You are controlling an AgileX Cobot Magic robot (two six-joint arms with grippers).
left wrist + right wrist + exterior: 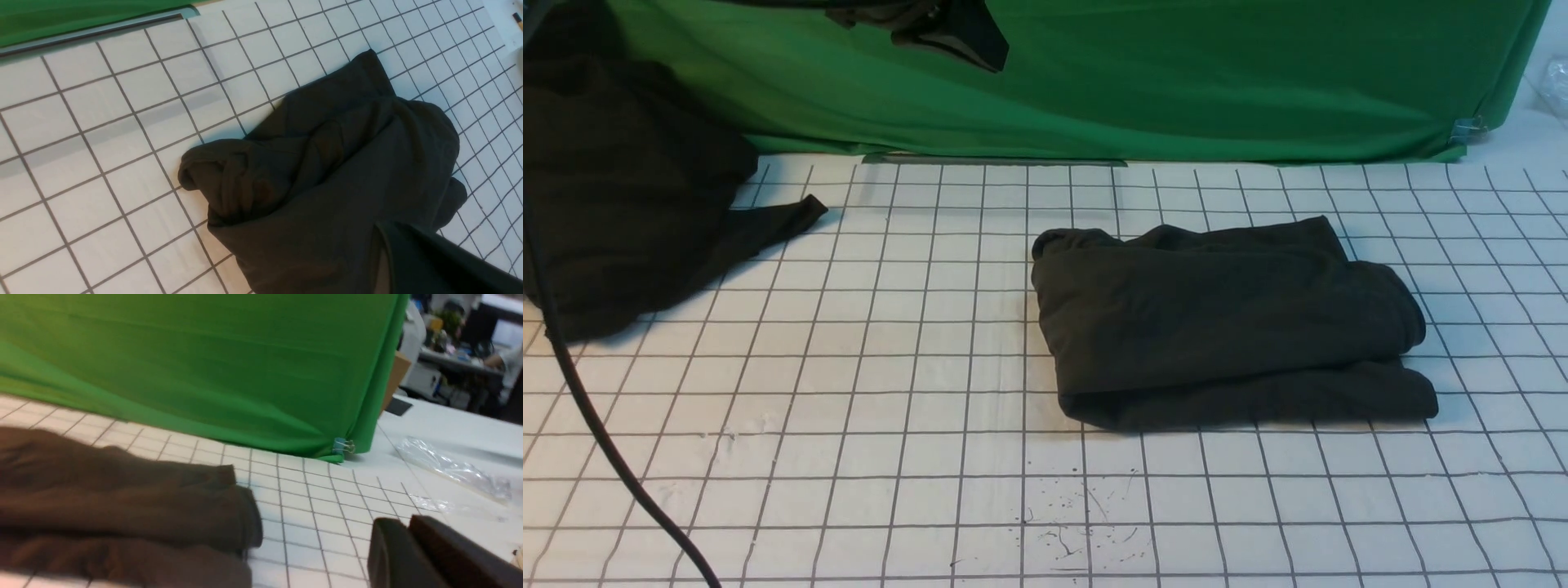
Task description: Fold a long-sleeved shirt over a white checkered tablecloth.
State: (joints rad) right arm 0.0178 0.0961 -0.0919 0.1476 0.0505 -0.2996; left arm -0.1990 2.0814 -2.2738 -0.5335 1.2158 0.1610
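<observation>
The black cotton long-sleeved shirt (1225, 322) lies as a folded, layered bundle on the white checkered tablecloth (866, 425) that covers the worktop, right of its middle and nearer the far edge than the near one, with its long axis running side to side along that far edge. The left jaws (433, 261) are clenched and show only as a dark tip over the bundle's near-left part; they pinch no cloth. The right jaws (412, 551) look pressed together on nothing, just off the bundle's right-hand end with bare squares between. So the shirt lies inward from both arms, the left one being the closer. No logo or writing can be read on the shirt as it lies. A second black cloth heap (629, 196) sits at the far left corner, against the green backdrop cloth (1111, 82).
</observation>
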